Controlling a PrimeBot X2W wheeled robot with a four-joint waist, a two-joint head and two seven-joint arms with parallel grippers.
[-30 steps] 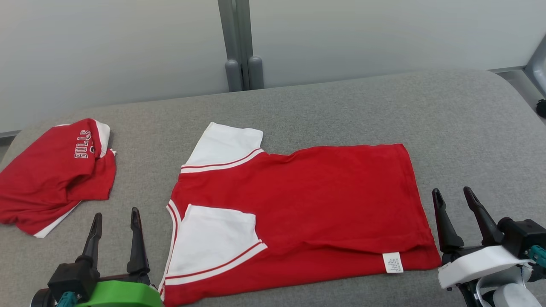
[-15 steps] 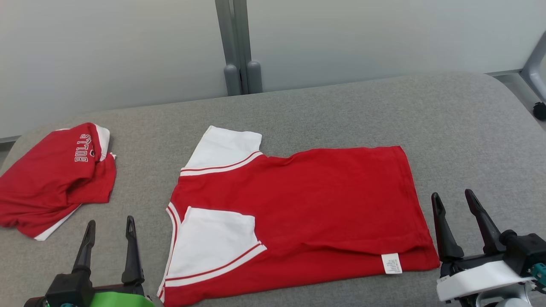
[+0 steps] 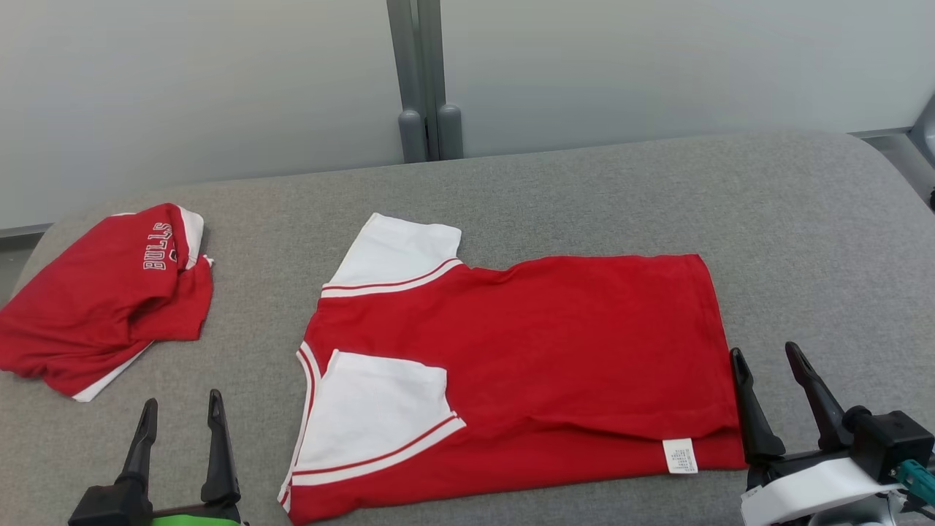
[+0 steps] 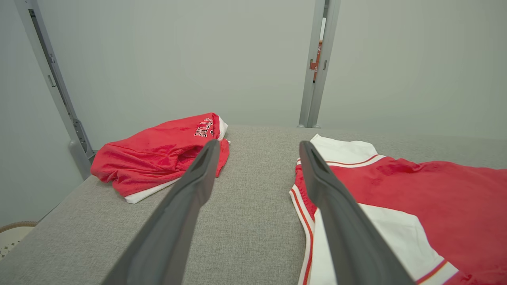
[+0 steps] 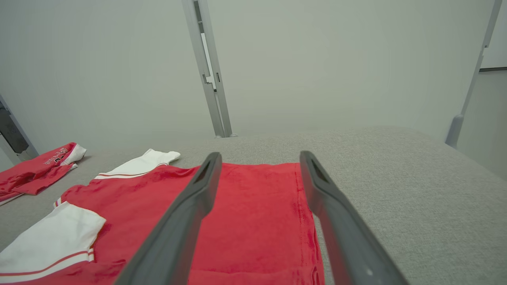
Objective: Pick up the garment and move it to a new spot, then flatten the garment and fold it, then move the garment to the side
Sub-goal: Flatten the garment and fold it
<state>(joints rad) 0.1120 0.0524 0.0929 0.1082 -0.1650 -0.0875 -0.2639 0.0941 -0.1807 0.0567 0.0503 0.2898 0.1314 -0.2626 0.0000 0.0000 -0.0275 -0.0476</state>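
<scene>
Grey cloth covers the table (image 3: 643, 190). The shirt (image 3: 555, 343) lies flat at its middle, red, folded lengthwise, with the collar end toward the robot's left and the hem toward its right. The white far sleeve (image 3: 398, 252) juts past the body's far edge. The near sleeve (image 3: 372, 409) is laid over the red cloth. A small white label (image 3: 680, 455) sits at the near hem corner.

A bundle (image 3: 102, 299) of another red shirt, lettered BULLS, lies crumpled at the table's left end. It is well apart from the shirt, with a strip of bare grey between them. Over the near part of that strip hangs the left gripper (image 3: 182, 398), fingers apart and empty, with the bundle to its left and the collar end to its right. The right gripper (image 3: 764, 349) is also spread and empty, just beside the hem near its label corner; in its wrist view the hem edge runs up between the two fingers. Nothing lies on top of the shirt.

Behind the shirt a wide band of bare cloth reaches the table's rounded far edge, where a pale wall (image 3: 657, 66) and a grey post (image 3: 424, 80) stand. To the right of the hem the table is open as far as its curved right end.
</scene>
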